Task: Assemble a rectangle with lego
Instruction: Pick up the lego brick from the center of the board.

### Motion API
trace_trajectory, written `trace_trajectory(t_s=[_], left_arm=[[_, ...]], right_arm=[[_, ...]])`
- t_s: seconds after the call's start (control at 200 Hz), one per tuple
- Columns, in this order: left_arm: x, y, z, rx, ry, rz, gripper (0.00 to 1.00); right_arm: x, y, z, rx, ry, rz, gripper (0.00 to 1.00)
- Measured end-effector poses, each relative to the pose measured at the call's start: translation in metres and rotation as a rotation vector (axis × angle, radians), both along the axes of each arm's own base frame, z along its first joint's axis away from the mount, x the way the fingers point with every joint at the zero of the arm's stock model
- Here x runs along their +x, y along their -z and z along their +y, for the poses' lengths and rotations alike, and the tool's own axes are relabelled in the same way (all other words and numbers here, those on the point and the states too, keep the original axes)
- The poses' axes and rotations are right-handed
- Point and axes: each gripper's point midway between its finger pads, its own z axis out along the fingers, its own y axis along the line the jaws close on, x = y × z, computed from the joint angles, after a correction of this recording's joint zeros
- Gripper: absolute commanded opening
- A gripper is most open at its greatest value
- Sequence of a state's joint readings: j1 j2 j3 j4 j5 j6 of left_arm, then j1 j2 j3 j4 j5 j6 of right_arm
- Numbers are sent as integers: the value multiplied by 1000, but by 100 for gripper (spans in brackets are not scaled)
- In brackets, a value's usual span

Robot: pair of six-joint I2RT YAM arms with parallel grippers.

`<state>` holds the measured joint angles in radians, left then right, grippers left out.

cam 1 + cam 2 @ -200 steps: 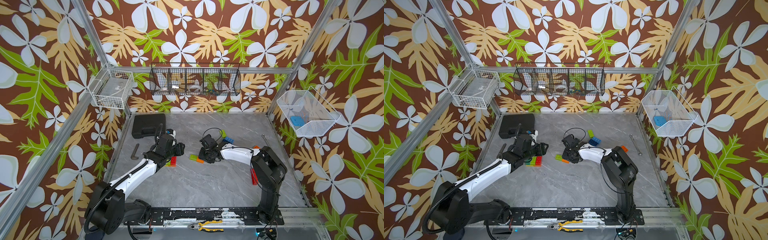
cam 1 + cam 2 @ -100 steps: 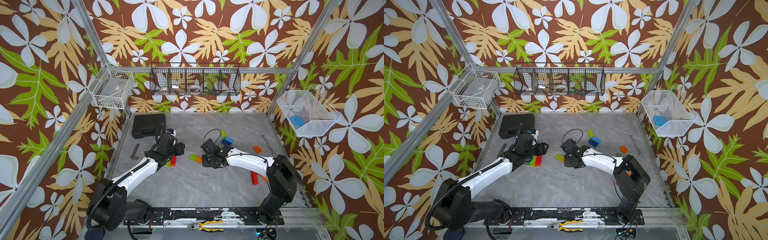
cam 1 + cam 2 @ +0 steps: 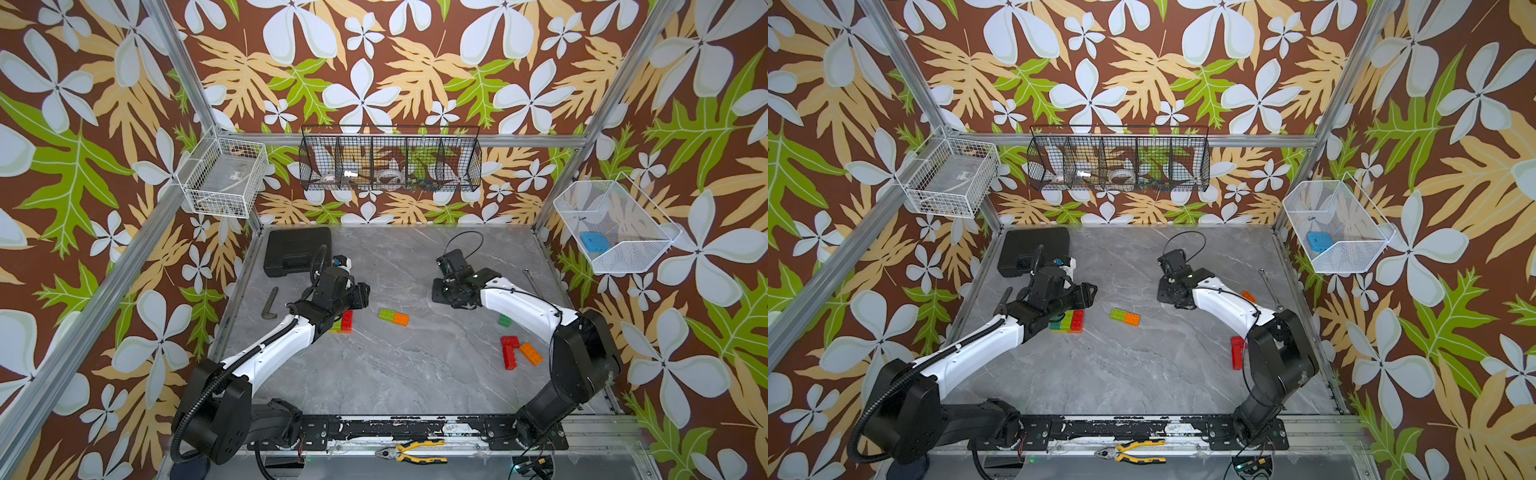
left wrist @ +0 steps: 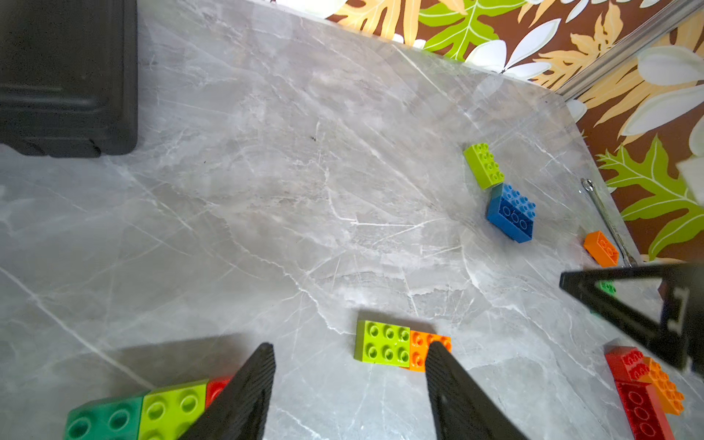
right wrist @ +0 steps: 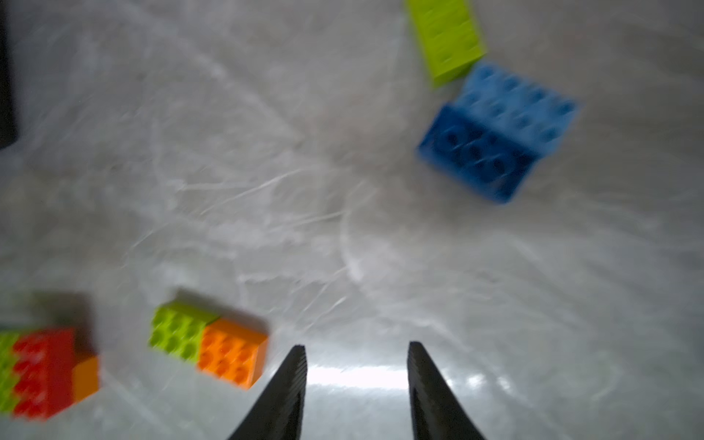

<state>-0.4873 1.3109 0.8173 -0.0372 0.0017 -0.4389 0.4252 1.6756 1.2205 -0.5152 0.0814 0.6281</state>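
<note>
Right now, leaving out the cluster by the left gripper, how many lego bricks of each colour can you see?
Lime bricks: 2
Orange bricks: 3
Red bricks: 2
Blue bricks: 2
Dark green brick: 1
Total: 10

In both top views the left arm [image 3: 274,345] rises from its base at the lower left of the frame and reaches up and right toward the middle, white forearm stretched out, black wrist bent low. In its wrist view the left gripper [image 4: 348,362] shows two black ribbed fingers [image 4: 244,388] standing apart. The right arm [image 3: 523,309] folds up from the lower right, forearm running up and left. The right gripper [image 5: 356,354], blurred in its wrist view, has its jaws parted too.
</note>
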Motion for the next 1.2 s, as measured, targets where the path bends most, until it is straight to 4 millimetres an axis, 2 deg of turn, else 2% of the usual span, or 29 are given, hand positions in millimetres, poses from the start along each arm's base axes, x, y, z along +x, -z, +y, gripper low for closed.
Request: trace_trajectory(t_s=[0.045, 0.105, 0.195, 0.305, 0.44, 0.631, 0.806, 0.931, 1.101, 1.201], left_arm=[[-3, -5, -16, -9, 40, -14, 69], [-8, -6, -36, -13, 90, -21, 69], [-15, -4, -58, -9, 144, -17, 70], [-19, -7, -71, -17, 174, -29, 70], [-18, -10, -72, -25, 173, -45, 69], [-17, -11, -73, -27, 173, -52, 68], [-16, -11, -74, -28, 174, -54, 67], [-16, -11, -74, -26, 176, -56, 67], [-16, -11, -75, -22, 183, -60, 66], [-16, -11, -75, -20, 185, -63, 66]], right_arm=[[11, 1, -24, -32, 37, -4, 55], [25, 2, -38, -56, 49, -9, 59], [46, 7, -38, -89, 16, -12, 62], [63, 25, -33, -124, -32, 6, 64], [71, 46, -29, -141, -70, 39, 65], [69, 66, -16, -166, -130, 72, 65], [72, 70, -13, -210, -161, 63, 62], [63, 80, -2, -233, -204, 105, 58], [59, 84, -7, -310, -217, 128, 46], [59, 83, -10, -325, -211, 132, 33]])
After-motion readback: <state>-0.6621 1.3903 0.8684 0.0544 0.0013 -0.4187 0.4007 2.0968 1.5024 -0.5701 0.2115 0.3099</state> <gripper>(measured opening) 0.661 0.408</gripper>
